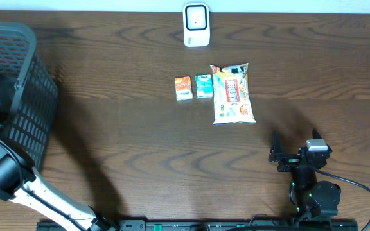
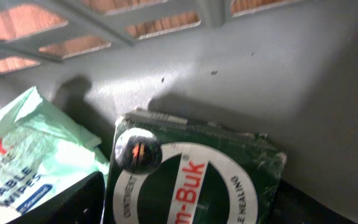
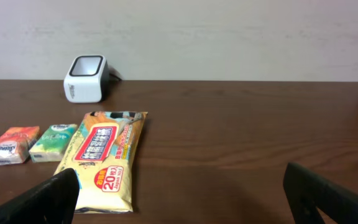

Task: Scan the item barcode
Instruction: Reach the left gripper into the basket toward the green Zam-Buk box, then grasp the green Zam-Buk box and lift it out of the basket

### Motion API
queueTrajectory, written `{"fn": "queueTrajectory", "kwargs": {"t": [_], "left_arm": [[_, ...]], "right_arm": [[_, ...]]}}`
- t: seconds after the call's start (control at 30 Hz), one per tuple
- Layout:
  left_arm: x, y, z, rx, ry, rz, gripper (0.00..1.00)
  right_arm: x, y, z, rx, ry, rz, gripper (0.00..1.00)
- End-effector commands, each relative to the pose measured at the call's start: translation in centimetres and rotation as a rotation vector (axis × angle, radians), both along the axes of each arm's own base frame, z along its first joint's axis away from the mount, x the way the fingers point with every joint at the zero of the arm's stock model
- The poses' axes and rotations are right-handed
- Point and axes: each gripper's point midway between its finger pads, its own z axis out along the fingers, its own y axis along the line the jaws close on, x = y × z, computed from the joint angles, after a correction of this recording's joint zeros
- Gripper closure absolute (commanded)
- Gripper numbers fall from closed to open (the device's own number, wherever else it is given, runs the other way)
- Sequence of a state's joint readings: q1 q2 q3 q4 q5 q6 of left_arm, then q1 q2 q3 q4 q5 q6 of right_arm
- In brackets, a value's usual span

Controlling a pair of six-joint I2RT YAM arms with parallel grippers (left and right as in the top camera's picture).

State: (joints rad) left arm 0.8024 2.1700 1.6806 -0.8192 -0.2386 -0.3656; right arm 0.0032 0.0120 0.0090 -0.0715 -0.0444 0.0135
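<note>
Two robot arms work at a dark wooden surface (image 1: 121, 141). At its left end stands a grey mesh basket (image 1: 24, 96), and the left arm (image 1: 44, 196) reaches from the near edge into it, so the overhead view hides its tip.

The left wrist view looks inside the basket. A dark green box (image 2: 197, 180) with a white ring and red letters ending "m-Buk" lies on the grey basket floor, close to the slatted wall. Just to its left lies a crumpled pale green and white pouch (image 2: 23, 155) of wipes. The left end effector (image 2: 188, 211) shows one dark finger at each lower corner of the view, with the green box between them. Whether the fingers press on the box or only flank it cannot be told.

A white barcode scanner (image 1: 196, 24) stands at the far edge of the surface, near the middle, well apart from the basket. In front of it three items lie in a row: a small orange packet (image 1: 183, 88), a small teal packet (image 1: 203, 85) just beside it, and a larger yellow pack of wipes (image 1: 232, 94) on the right.

The right arm (image 1: 313, 192) sits near the front right of the surface. The right end effector (image 3: 179, 205) has its fingers spread wide apart with nothing between them, and faces the yellow pack and the scanner
</note>
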Motion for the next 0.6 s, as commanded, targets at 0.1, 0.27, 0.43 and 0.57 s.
{"fn": "queueTrajectory", "kwargs": {"t": [0.1, 0.27, 0.43, 0.57], "left_arm": [[-1.1, -1.1, 0.2, -0.034, 0.021, -0.003, 0.30], [-0.1, -1.4, 2.4, -0.030, -0.059, -0.014, 0.32], [0.1, -1.4, 4.2, -0.006, -0.093, -0.017, 0.32], [1.0, -1.9, 6.0, -0.010, -0.167, -0.031, 0.32]], "right_arm": [[0.0, 0.0, -0.1, -0.011, 0.001, -0.003, 0.01], [0.0, 0.0, -0.1, -0.011, 0.001, -0.003, 0.01], [0.0, 0.0, -0.1, -0.011, 0.001, -0.003, 0.01], [0.0, 0.0, -0.1, -0.011, 0.001, -0.003, 0.01]]}}
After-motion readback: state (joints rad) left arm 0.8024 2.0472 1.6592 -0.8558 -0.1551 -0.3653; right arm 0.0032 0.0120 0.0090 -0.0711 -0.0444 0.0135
